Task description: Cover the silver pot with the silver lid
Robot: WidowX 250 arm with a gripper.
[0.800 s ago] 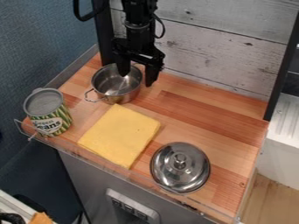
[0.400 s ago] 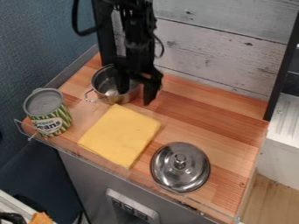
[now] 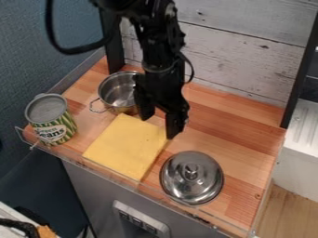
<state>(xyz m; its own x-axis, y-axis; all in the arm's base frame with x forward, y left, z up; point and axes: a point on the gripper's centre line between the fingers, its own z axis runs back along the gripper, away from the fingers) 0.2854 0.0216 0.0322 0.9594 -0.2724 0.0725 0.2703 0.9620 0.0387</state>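
Black fingers (image 3: 175, 124), parted and empty near frame centre, should squarely straddle the knob (image 3: 191, 172) of the domed silver metal lid (image 3: 179, 181), lower right, before closing; round silver pot (image 3: 118, 91) stands uncovered, upper left.

The pot (image 3: 115, 91) is gleaming silver, and the lid (image 3: 202, 184) is shining in the same silver, its polish breaking into dark and pale reflections. The cloth (image 3: 124, 145) is glowing plain yellow. The can (image 3: 51, 122) is wearing green and pale yellowish stripes around a white label with dark lettering, while its top is showing grey. The counter (image 3: 223, 131) is displaying orange-brown wood, with redder bands running among lighter ones. Behind it, the board wall (image 3: 248, 52) is showing whitish grey, darker grain and knots streaking and dotting it. The side wall (image 3: 28, 51) is showing muted blue, the gripper (image 3: 160, 125) is showing solid black, and the floor (image 3: 281, 216) is showing light tan wood.
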